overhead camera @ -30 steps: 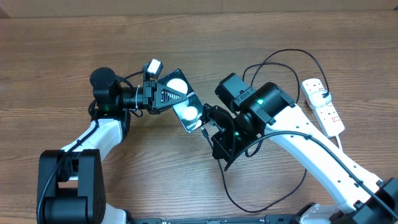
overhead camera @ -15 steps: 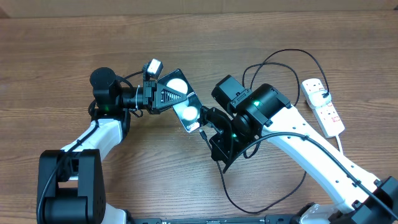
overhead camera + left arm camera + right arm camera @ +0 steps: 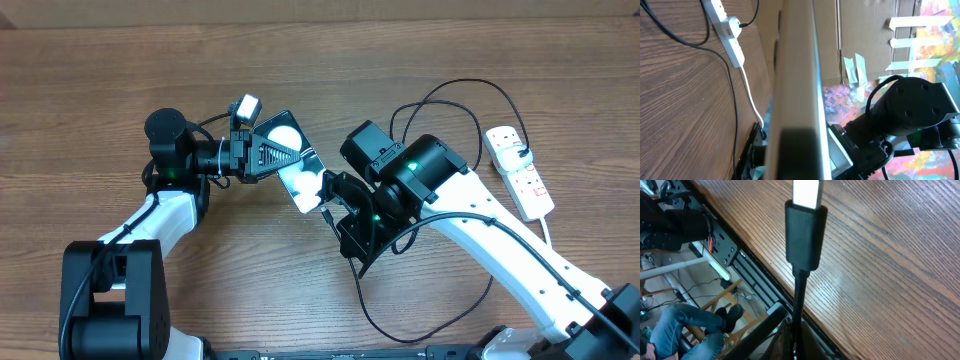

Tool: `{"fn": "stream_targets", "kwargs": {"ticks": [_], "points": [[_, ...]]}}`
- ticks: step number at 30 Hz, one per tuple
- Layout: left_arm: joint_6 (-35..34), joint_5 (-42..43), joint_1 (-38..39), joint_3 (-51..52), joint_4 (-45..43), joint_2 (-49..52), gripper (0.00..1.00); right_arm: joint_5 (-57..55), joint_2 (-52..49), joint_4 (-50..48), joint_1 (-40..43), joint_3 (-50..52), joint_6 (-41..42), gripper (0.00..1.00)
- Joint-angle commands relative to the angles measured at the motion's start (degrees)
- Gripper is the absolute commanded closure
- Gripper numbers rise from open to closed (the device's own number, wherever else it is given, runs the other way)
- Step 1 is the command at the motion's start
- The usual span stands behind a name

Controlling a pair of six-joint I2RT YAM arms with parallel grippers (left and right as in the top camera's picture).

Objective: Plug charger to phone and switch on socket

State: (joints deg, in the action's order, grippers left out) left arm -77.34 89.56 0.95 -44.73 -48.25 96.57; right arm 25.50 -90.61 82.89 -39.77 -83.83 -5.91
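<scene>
My left fingers (image 3: 270,155) clench the phone (image 3: 306,183); my right fingers (image 3: 341,190) pinch the charger (image 3: 806,235) connector just beside it.

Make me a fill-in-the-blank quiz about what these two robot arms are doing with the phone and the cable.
1. The left gripper clamps the glossy ___, tilted up off the table.
2. The right gripper pinches the connector at the end of the thin ___ charger cable.
3. The power strip near the table's right edge is ___, with small red switches.

Missing words: phone; black; white.
</scene>
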Motion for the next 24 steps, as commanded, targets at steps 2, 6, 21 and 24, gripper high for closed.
{"fn": "stream_targets", "kwargs": {"ticks": [2, 6, 21, 24], "points": [[2.6, 1.1, 0.2, -1.6, -0.4, 0.2, 0.96, 0.0, 0.0, -0.6, -0.2, 0.3, 0.3, 0.96], [2.6, 1.1, 0.2, -1.6, -0.4, 0.2, 0.96, 0.0, 0.0, -1.5, -0.2, 0.3, 0.3, 0.96], [2.6, 1.1, 0.2, -1.6, -0.4, 0.2, 0.96, 0.0, 0.0, -1.2, -0.2, 0.3, 0.6, 0.96], [2.6, 1.1, 0.2, -1.6, -0.4, 0.2, 0.96, -0.3, 0.0, -0.7, -0.2, 0.3, 0.6, 0.96]]}}
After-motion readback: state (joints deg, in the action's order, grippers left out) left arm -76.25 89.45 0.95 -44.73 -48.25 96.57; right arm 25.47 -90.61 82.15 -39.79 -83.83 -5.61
